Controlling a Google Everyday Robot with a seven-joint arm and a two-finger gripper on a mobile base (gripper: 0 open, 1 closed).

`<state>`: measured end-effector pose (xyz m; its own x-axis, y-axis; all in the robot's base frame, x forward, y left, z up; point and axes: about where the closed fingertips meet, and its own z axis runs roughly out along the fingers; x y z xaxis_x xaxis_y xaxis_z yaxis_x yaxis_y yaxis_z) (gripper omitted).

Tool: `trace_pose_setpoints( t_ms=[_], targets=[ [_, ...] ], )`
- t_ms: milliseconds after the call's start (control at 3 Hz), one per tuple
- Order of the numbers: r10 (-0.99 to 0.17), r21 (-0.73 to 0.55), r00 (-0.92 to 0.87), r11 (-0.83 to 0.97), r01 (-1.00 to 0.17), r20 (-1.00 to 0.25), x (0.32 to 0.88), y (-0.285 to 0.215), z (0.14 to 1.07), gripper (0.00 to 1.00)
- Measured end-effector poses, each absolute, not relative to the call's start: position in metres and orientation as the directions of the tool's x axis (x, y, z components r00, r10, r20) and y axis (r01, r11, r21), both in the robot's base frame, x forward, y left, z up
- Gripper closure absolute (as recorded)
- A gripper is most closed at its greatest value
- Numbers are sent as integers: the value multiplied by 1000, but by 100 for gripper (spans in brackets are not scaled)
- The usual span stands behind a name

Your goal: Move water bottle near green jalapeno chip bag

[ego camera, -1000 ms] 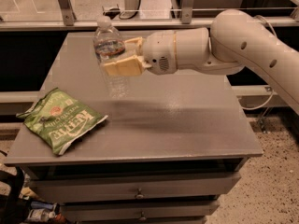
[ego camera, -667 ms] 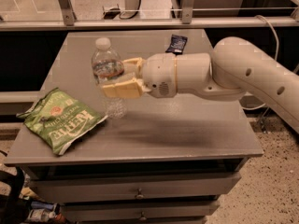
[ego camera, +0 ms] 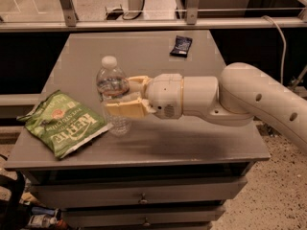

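The water bottle (ego camera: 112,86) is gripped upright by the hand (ego camera: 123,96), whose two fingers are closed on its ribbed body over the left part of the bench (ego camera: 192,143). Its base is seen just beside the right edge of the green jalapeno chip bag (ego camera: 64,124); contact cannot be told. A small dark packet (ego camera: 181,45) is left far to the right, well apart, and nothing is found between bottle and bag. Compared with a second ago, the bottle is held lower and nearer the bag. White "Kettle" lettering is read on the bag; the bottle's label cannot be read.
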<state>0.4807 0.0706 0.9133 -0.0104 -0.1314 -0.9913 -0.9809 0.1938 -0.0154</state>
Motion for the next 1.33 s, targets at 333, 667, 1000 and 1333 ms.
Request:
trace_pose_setpoints(
  t_ms=[333, 667, 1000, 1333],
  targets=[
    [-138, -8, -24, 222, -975, -990, 477, 67, 905, 100],
    [-146, -4, -32, 242, -970, -989, 476, 64, 902, 100],
    [-146, -4, -32, 243, -970, -989, 476, 63, 903, 100],
    [-146, -4, -32, 243, -970, -989, 476, 63, 903, 100]
  ],
)
